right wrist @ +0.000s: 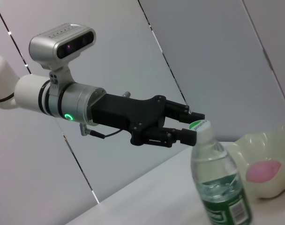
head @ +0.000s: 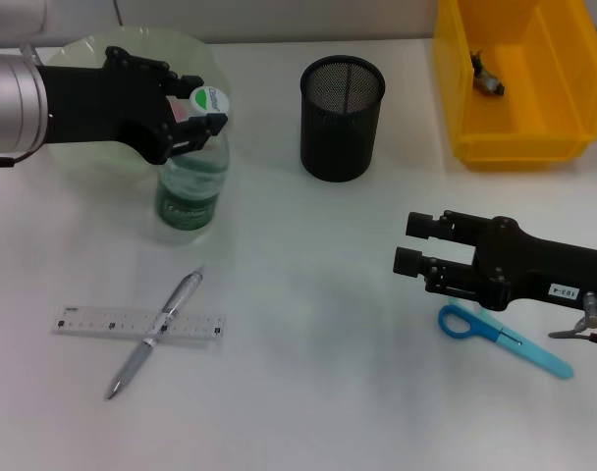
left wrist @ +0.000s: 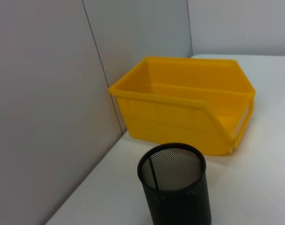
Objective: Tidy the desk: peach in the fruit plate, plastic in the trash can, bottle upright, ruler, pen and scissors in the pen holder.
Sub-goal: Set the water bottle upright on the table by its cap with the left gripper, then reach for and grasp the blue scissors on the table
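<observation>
L gripper (head: 202, 106) at cap of upright bottle (head: 191, 186), fingers part closed, cap between tips. Peach (right wrist: 263, 170) in fruit plate (head: 73, 159). R gripper (head: 408, 243) open, low over table, scissors (head: 503, 338) beside/under it. Pen (head: 157, 332) lies across ruler (head: 92, 321). Pen holder (head: 343, 118) centre-back, yellow bin (head: 519, 118) w/ plastic scrap (head: 487, 77) inside.

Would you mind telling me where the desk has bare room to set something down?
Bare desk lies between the pen and the scissors, and between the pen holder and the bottle. It is crowded around the bottle, where the left gripper sits at the cap, and at the scissors under the right gripper.
</observation>
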Controlling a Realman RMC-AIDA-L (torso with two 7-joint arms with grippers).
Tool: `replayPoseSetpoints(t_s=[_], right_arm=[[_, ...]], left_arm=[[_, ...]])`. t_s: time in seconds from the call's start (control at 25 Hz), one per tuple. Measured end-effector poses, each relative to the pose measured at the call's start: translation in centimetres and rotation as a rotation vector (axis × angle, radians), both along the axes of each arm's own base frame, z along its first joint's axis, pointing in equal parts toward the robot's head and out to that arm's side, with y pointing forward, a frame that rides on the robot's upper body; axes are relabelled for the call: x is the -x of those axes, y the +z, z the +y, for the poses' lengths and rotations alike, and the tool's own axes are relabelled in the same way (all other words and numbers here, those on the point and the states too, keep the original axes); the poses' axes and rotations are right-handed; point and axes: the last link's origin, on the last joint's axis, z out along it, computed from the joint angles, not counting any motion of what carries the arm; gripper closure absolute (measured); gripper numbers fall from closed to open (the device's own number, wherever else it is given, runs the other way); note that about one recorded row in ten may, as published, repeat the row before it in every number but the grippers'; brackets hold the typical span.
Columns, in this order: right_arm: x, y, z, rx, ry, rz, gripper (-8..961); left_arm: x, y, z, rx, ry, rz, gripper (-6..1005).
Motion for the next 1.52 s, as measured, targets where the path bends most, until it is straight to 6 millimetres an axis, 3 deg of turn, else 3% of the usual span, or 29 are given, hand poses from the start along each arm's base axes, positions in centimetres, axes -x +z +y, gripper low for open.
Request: replayPoseSetpoints(t_s=[0.36,0.56,0.84,1.0,1.2,1.32,1.36,1.52], right_arm=[[0.0,0.0,0.0,-0.002,-0.002,-0.001,293],[-0.1,0.0,0.0,-0.003,-0.003,-0.002,294],[-0.1,0.0,0.1,-0.006,-0.004,-0.002,298],[-0.1,0.0,0.1,-0.008,-0.005,-0.002,301],[-0.2,0.0,0.1,-0.010,-0.013,-0.009,304],[-0.4,0.0,0.0,-0.013,-0.017,-0.013,306],[-0.4,-0.1,0.0,-0.016,-0.018,-0.011,306],[-0.4,-0.1,-0.1,-0.015,-0.020,-0.007,309]], left_arm=[[0.0,0.6,0.2,-0.023,0.001,-0.048,575],[0.2,0.5,0.2,-0.021,0.001,-0.044,645],[0.2,0.6,0.2,-0.033,-0.005,-0.053,834],[0.4,1.3,-0.1,-0.060,0.001,-0.137,829],[2.4,2.3,-1.3,-0.098,0.016,-0.367,822],[4.4,2.8,-2.0,-0.127,0.027,-0.536,818],[5.9,2.9,-2.7,-0.142,0.014,-0.629,817],[7.3,2.6,-4.7,-0.132,-0.081,-0.737,694]])
